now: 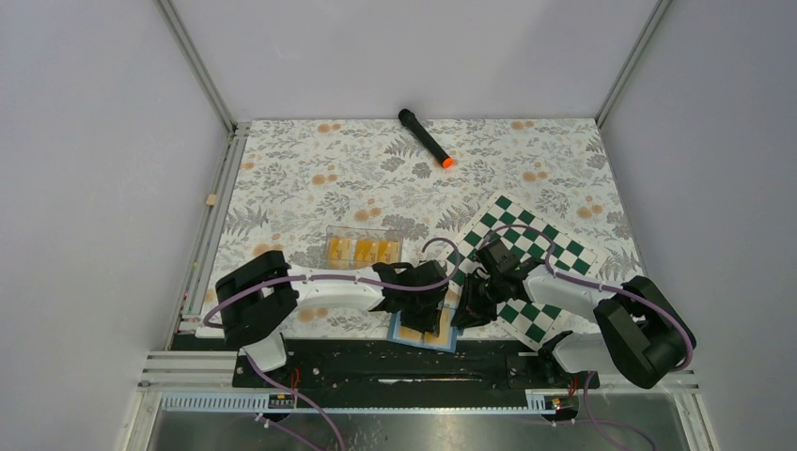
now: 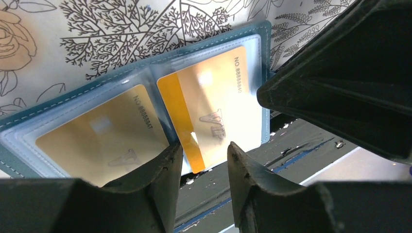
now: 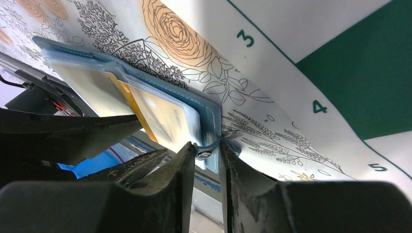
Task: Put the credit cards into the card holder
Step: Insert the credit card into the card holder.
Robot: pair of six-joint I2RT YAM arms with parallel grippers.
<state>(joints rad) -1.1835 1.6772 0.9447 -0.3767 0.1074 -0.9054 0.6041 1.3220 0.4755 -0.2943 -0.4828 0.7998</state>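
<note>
Card holder [image 1: 445, 342] partly under left end effector [image 1: 425, 319].

- The holder [image 1: 423, 331] is laid open at the table's [image 1: 310, 169] near edge, with two cards [image 2: 209, 107] side by side in it.
- The tray [image 1: 363, 247] is set behind it, the chessboard [image 1: 531, 258] to its right, and the microphone [image 1: 425, 138] far back.

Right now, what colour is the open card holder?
Blue. The card holder shows best in the left wrist view.

Glossy credit cards [image 2: 214, 111], matt blue card holder [image 2: 265, 48]
</note>
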